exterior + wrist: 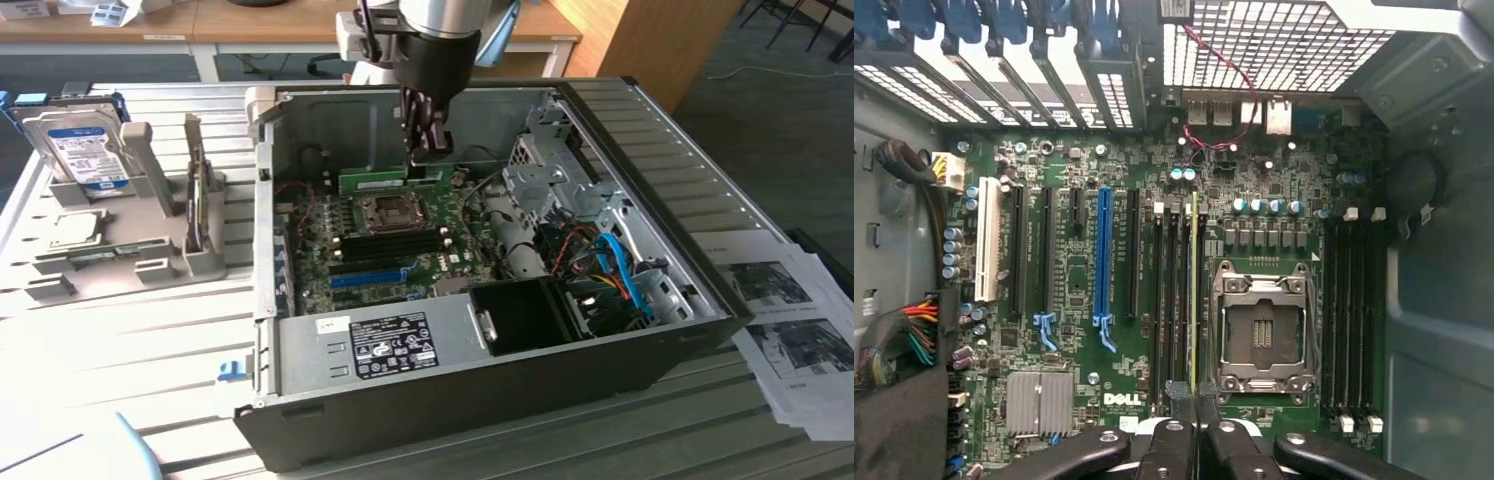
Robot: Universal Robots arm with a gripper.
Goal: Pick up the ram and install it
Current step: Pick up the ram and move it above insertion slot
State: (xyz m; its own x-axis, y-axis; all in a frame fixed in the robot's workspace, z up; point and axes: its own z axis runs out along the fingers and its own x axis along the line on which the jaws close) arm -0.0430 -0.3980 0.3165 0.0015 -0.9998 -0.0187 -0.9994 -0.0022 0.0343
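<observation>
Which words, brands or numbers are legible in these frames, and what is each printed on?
"DELL": white print on the motherboard.
Too small to read: the hard drive label.
Too small to read: the power supply label.
Blurred, unreadable: the printed sheets.
No legible print on the ram held in the gripper.

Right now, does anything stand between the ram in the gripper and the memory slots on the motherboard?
Nothing visible does. The gripper is shut on the ram, which hangs above the motherboard; the black memory slots beside the CPU socket lie bare under it.
</observation>
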